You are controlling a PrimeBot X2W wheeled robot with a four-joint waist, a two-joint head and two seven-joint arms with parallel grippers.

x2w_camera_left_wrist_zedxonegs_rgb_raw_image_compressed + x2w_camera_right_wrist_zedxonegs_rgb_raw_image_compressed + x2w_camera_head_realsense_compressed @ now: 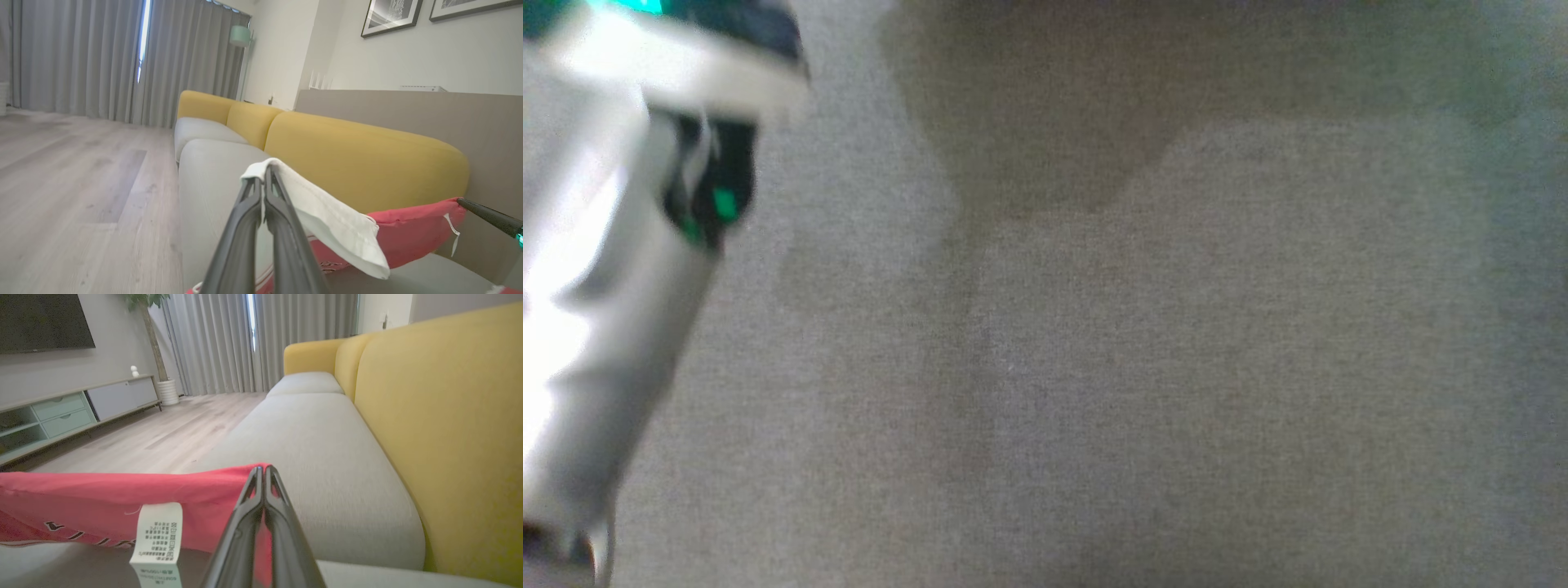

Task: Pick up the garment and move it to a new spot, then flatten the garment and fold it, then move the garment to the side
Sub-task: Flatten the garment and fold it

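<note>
The garment is red with a white part and hangs stretched above the grey sofa seat. My left gripper is shut on the white edge, which drapes over its fingertips. My right gripper is shut on the red edge of the garment, beside a white care label. In the left wrist view a dark finger of the right gripper meets the garment's far corner. A pale forearm crosses the left side of the head view, over grey fabric.
The grey sofa seat runs long beneath the garment, with yellow back cushions along one side. Wooden floor lies beyond the seat's front edge. A low TV cabinet and grey curtains stand further off.
</note>
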